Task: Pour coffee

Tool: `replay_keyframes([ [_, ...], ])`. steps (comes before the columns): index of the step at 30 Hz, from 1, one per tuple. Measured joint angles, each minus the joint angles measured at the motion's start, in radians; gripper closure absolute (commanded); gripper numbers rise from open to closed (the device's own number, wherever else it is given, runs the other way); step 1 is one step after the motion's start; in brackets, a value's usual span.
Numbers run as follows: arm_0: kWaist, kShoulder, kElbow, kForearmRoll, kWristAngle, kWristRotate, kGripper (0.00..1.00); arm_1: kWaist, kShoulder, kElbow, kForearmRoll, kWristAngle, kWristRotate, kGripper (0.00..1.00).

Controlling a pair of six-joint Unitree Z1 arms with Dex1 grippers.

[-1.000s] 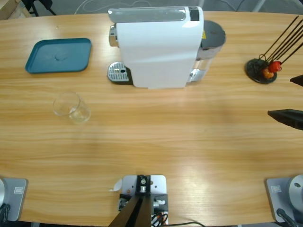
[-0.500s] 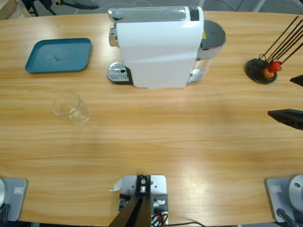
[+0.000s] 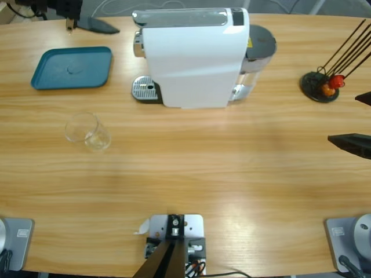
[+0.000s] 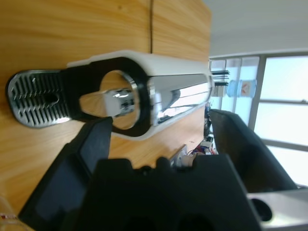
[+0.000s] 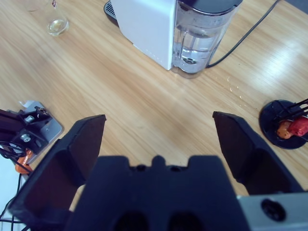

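Wooden table (image 3: 191,174) takes up pretty much the whole high view. Biggest thing on it is the white coffee machine (image 3: 194,58), sitting at the far side around the middle, with its water tank (image 3: 258,52) on one end and a metal drip tray (image 3: 144,90) on the other. Nothing is standing on that drip tray.

Next down, a teal tray (image 3: 72,68) lies flat, well apart from the machine on the drip-tray side. Nearer the camera from it stands a clear glass (image 3: 87,131), upright on bare wood. No coffee visible that I can make out, the glass looks clear from above.

Over by the opposite edge there's a black capsule stand (image 3: 319,87) with a couple of orange-red capsules (image 3: 332,84) at its base.

Left gripper (image 3: 87,22) is at the far corner beyond the teal tray, jaws spread wide with nothing between them, looking straight at the machine's spout end. Right gripper (image 3: 356,121) pokes in from the side edge near the stand, jaws also spread wide and holding nothing.
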Motion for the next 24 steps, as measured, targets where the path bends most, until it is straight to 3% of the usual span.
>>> replay_keyframes([
  [4, 0.0, 0.016, -0.014, -0.001, -0.027, 0.039, 0.169, 0.0, 0.0, 0.0, 0.0, 0.0, 0.0, 0.0],
  [6, 0.0, 0.02, -0.014, -0.001, -0.031, 0.044, 0.348, 0.0, 0.0, 0.0, 0.0, 0.0, 0.0, 0.0],
  [12, 0.0, 0.031, -0.014, -0.001, -0.04, 0.069, 0.366, 0.0, 0.0, 0.0, 0.0, 0.0, 0.0, 0.0],
  [13, 0.0, 0.033, -0.014, -0.002, -0.043, 0.074, 0.432, 0.0, 0.0, 0.0, 0.0, 0.0, 0.0, 0.0],
  [18, 0.0, 0.044, -0.014, -0.027, -0.051, 0.086, 0.45, 0.0, 0.0, 0.0, 0.0, 0.0, 0.0, 0.0],
  [21, -0.002, 0.061, -0.014, -0.042, -0.052, 0.086, 0.592, 0.0, 0.0, 0.0, -0.003, 0.0, 0.0, 0.0],
  [23, -0.005, 0.07, -0.014, -0.048, -0.052, 0.087, 0.944, 0.0, 0.0, 0.0, -0.003, 0.0, 0.0, 0.0],
  [24, -0.007, 0.072, -0.014, -0.05, -0.052, 0.09, 1.0, 0.0, 0.0, 0.0, -0.003, 0.0, 0.0, 0.0],
])
